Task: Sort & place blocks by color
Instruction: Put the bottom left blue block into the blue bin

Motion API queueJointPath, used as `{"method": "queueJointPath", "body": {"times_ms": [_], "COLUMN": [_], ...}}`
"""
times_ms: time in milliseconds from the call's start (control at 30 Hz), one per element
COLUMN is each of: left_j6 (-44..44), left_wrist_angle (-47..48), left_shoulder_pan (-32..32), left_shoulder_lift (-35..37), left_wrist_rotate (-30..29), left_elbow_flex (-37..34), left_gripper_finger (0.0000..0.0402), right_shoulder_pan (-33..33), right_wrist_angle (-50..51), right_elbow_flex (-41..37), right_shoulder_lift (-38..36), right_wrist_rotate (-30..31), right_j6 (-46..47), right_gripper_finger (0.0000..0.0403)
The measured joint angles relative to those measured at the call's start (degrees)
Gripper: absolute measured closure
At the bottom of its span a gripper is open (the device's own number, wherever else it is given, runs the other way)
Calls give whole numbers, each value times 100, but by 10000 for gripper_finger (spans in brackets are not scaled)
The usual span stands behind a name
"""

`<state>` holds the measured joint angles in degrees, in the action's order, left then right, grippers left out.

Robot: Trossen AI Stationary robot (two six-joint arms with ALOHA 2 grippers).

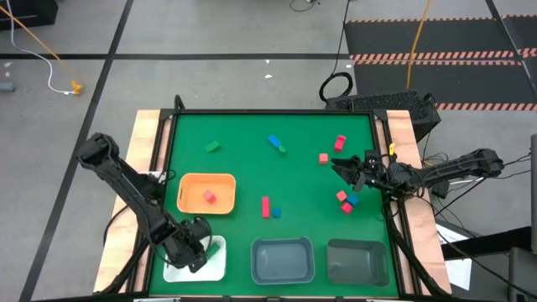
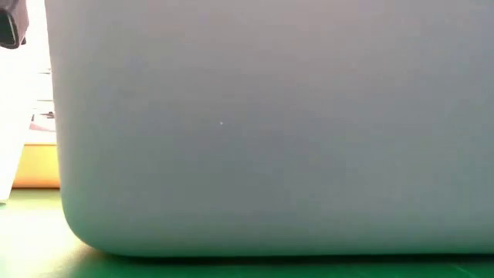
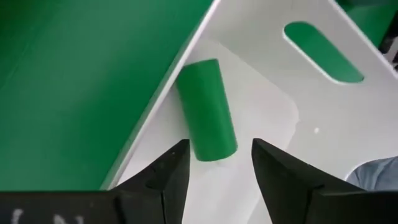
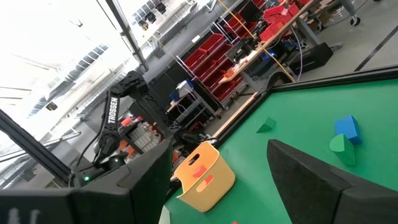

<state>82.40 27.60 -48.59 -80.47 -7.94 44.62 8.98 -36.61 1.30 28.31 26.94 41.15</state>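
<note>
Green surface with loose blocks and three trays along its near edge.
From above, the left gripper [image 1: 201, 248] hangs over the white tray [image 1: 220, 267] at the near-left corner; its wrist view shows the green cylinder block [image 3: 207, 109] lying free in that tray, just ahead of the parted fingers [image 3: 175, 175]. The right gripper [image 1: 342, 166] sits near the right edge beside red blocks [image 1: 343, 201], fingers wide, holding nothing. Its wrist view catches "TROSSEN" on the far arm. One pink block lies in the orange tray [image 1: 205, 179].

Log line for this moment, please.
left pincer: open over green block in white tray | right pincer: open, waiting near right edge
</note>
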Motion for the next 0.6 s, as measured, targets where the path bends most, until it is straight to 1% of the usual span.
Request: {"method": "queueJointPath", "body": {"times_ms": [167, 333, 433, 600], "left_j6": [75, 21, -269, -1107], "left_wrist_angle": [-84, -143, -331, -709], "left_shoulder_pan": [15, 131, 317, 790], "left_shoulder_lift": [345, 735, 816, 812], "left_wrist_rotate": [-73, -549, -827, -865], "left_elbow_flex": [0, 0, 2, 2], "left_gripper_finger": [221, 204, 198, 199], "right_shoulder_pan": [0, 0, 0, -1], "right_wrist_angle": [1, 0, 1, -1], "right_elbow_flex": [0, 0, -1, -2], "right_shoulder_lift": [1, -2, 1, -2], "right_wrist_rotate": [0, 0, 0, 2], "right_j6": [0, 0, 0, 0], "right_gripper_finger": [149, 149, 149, 149]}}
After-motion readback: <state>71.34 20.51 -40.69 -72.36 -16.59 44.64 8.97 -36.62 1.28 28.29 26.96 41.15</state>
